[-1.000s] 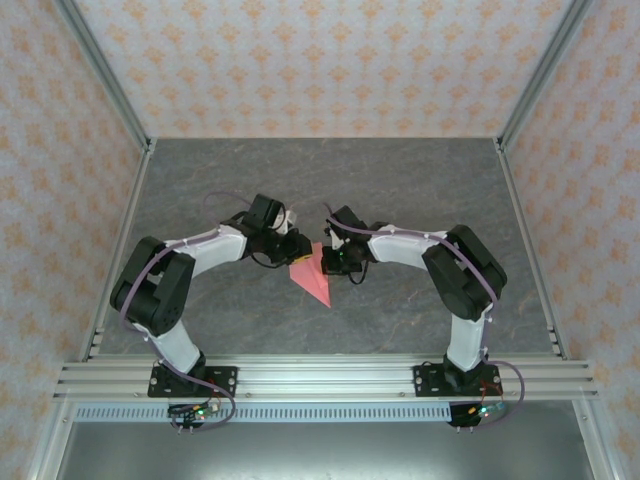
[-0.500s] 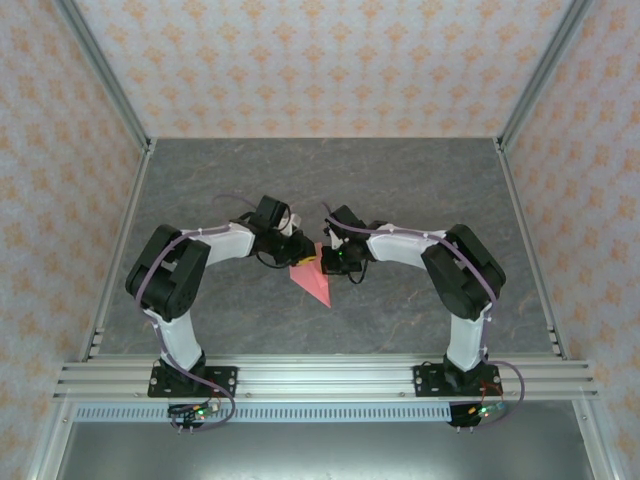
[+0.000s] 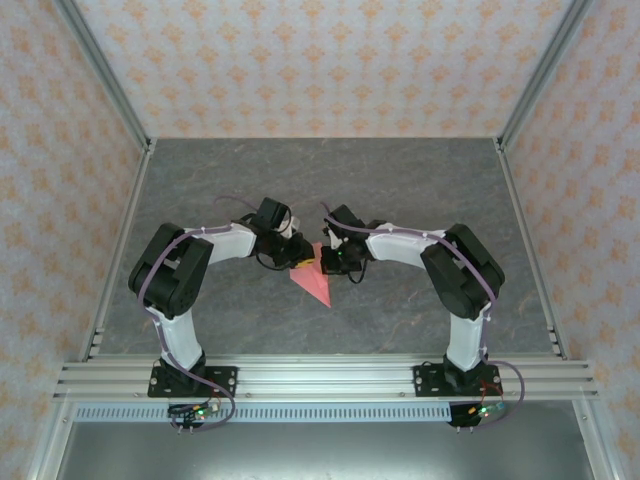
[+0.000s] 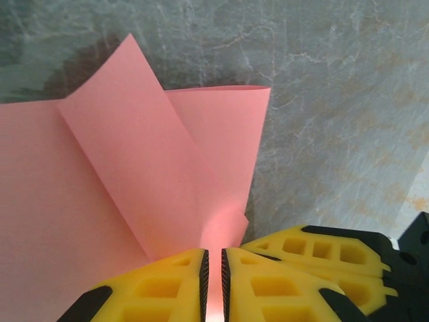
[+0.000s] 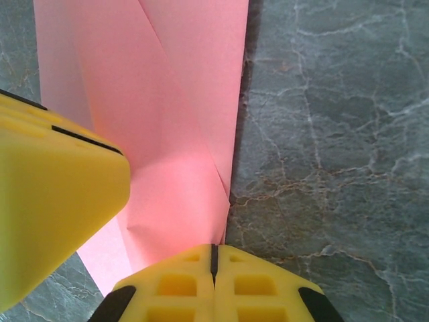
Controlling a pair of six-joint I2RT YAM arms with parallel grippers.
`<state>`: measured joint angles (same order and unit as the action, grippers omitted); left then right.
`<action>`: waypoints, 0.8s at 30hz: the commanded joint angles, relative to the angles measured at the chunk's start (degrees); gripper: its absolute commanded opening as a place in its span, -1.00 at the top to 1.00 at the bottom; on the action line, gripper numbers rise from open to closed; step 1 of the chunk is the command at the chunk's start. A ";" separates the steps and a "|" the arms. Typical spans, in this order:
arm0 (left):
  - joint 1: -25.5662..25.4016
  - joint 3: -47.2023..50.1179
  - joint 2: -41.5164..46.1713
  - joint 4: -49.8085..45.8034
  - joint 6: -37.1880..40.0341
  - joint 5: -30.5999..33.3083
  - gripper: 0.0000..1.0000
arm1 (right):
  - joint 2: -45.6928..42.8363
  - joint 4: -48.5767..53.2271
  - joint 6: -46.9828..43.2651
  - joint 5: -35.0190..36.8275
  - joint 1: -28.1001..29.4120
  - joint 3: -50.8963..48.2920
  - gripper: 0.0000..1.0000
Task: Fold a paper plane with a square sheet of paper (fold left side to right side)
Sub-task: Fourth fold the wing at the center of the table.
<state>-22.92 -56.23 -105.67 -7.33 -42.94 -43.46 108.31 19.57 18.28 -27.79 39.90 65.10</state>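
We find the square sheet of paper (image 3: 312, 280), folded to a pointed shape, lying on the surface (image 3: 400, 190). At the sheet's left side, the left fingers (image 4: 167, 288) are slightly open at a raised flap. At the sheet's right edge, the right fingers (image 5: 181, 282) are pressed together, tips meeting the paper's rim.

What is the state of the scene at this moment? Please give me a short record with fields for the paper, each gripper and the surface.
sheet of paper: salmon-pink, partly folded, one flap raised over the flat layer; in the top view its point faces the arm bases
left gripper: jaws almost together, not yet closed on the raised flap
right gripper: shut, tips at the sheet's edge; whether it grips the sheet cannot be told
table: grey marbled, the sheet lies near its middle
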 commanded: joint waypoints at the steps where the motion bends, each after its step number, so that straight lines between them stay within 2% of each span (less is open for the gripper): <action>1: -0.63 -0.64 -1.59 -2.43 1.72 2.33 0.67 | 3.79 2.84 -1.10 2.96 1.44 -0.59 1.00; 12: -0.56 0.80 -2.35 -3.24 2.31 4.51 0.69 | 3.53 3.02 -1.23 3.01 1.50 -0.43 1.00; 20: -0.57 3.23 -1.82 -3.44 2.62 5.54 0.70 | -0.71 3.52 -1.07 2.04 1.50 2.68 1.00; 24: -0.62 4.53 -1.49 -2.83 2.52 5.76 0.70 | -4.83 3.57 -0.51 2.67 1.41 3.11 0.89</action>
<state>-23.18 -54.63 -106.54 -5.87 -41.54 -41.56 107.79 21.80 17.93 -26.68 40.60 66.57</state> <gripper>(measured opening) 0.149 0.049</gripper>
